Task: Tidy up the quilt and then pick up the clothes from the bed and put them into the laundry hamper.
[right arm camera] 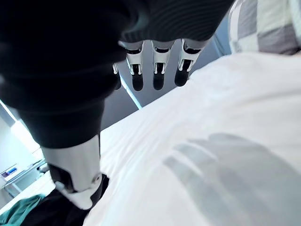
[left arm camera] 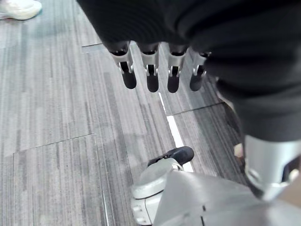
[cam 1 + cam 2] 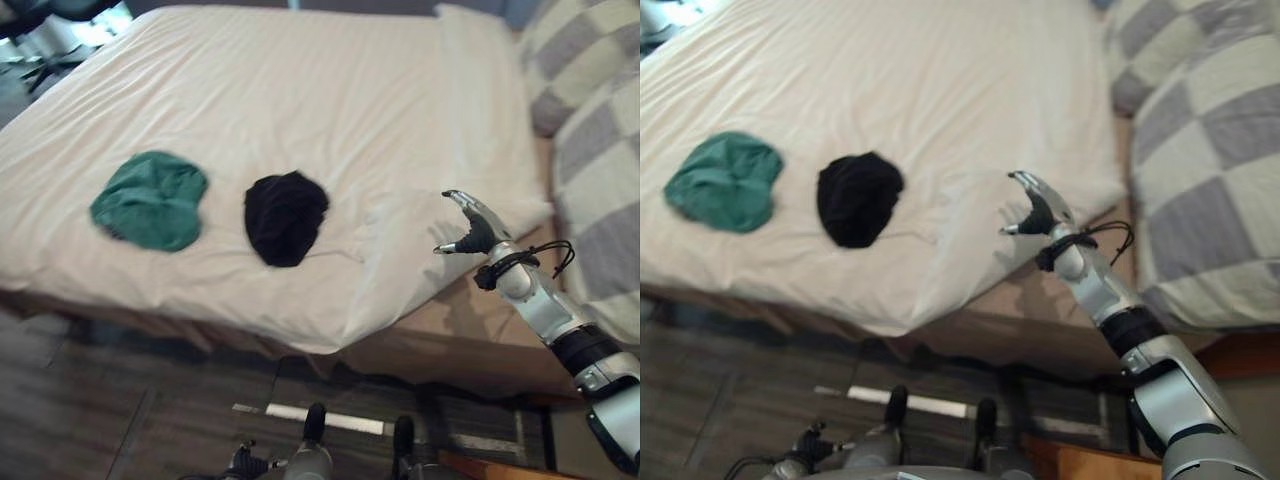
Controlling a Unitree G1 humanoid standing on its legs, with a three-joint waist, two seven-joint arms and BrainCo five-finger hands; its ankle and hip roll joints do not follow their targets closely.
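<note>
A white quilt [image 3: 300,110] lies spread over the bed, its near right corner folded back at the bed's edge. On it rest a green garment [image 3: 150,200] at the left and a black garment [image 3: 285,217] near the middle. My right hand [image 3: 478,228] hovers open just above the quilt's folded right edge, holding nothing; its straight fingers [image 1: 155,70] point over the white cloth. My left hand [image 2: 155,70] hangs open over the grey floor, nothing in it.
Grey-and-white checked pillows [image 3: 590,150] are piled at the bed's right end. Bare tan mattress [image 3: 470,330] shows below the folded quilt corner. Grey streaked floor [image 3: 120,400] runs along the bed's near side. A person's white shoe [image 2: 19,8] stands on the floor.
</note>
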